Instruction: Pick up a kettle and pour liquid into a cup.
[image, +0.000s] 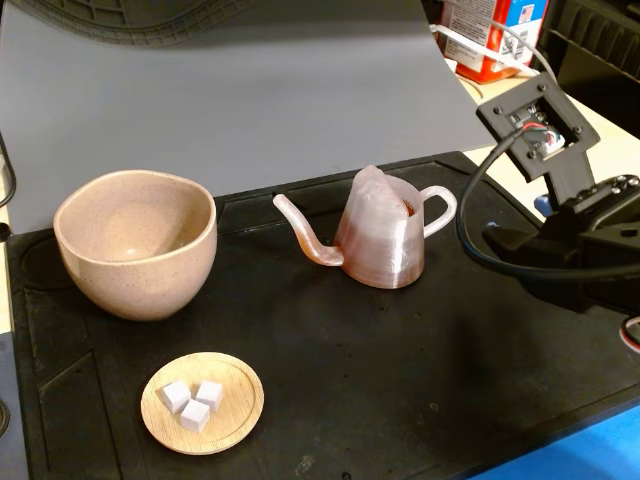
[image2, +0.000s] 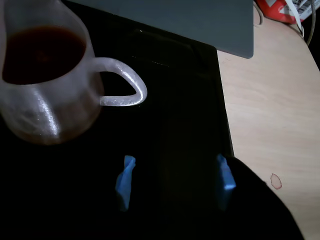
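Landmark: kettle (image: 382, 238), upright on the black mat (image: 420, 380). Bare mat separates its loop handle (image2: 124, 85) from the gripper (image2: 175, 182), whose jaws stand apart; approach unobstructed. On its spout side, the cup (image: 135, 243) stands well apart, open mat between. In front, toward the cup, a wooden dish (image: 202, 402) with white cubes (image: 193, 402) occupies the mat.

The kettle (image2: 47, 100) stands upright at upper left on a black mat (image2: 185, 120), dark liquid (image2: 42, 52) visible inside, its whitish loop handle (image2: 127, 85) pointing right. Below, the gripper (image2: 175, 182) hangs with blue-tipped fingers (image2: 125, 180) spread apart, empty, clear of the kettle. A pale wooden tabletop (image2: 270, 115) lies at right.
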